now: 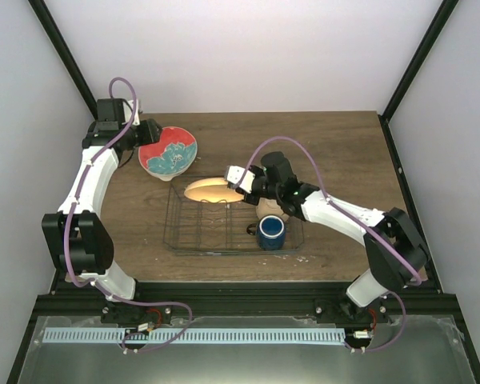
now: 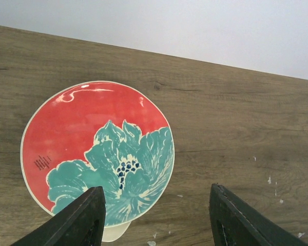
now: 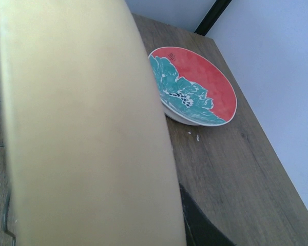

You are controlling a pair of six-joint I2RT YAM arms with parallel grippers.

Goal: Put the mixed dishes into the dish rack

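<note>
The red plate with a teal flower [image 1: 168, 152] lies on the table at the back left, outside the dish rack [image 1: 184, 236]. My left gripper [image 1: 150, 134] hovers open at its left rim. In the left wrist view the plate [image 2: 92, 143] lies ahead, partly under the left finger [image 2: 79, 220], with nothing between the jaws [image 2: 156, 220]. My right gripper [image 1: 242, 181] is shut on the orange-yellow plate [image 1: 210, 190], held tilted on edge over the rack's back rows. That plate [image 3: 82, 128] fills the right wrist view, with one dark finger [image 3: 200, 225] showing behind it. A dark blue mug [image 1: 270, 232] stands in the rack.
A cream bowl [image 1: 269, 210] sits in the rack behind the mug, partly under my right arm. The red plate [image 3: 195, 87] also shows beyond the held plate. Black frame posts [image 1: 400, 80] rise at the table's back corners, with white walls around.
</note>
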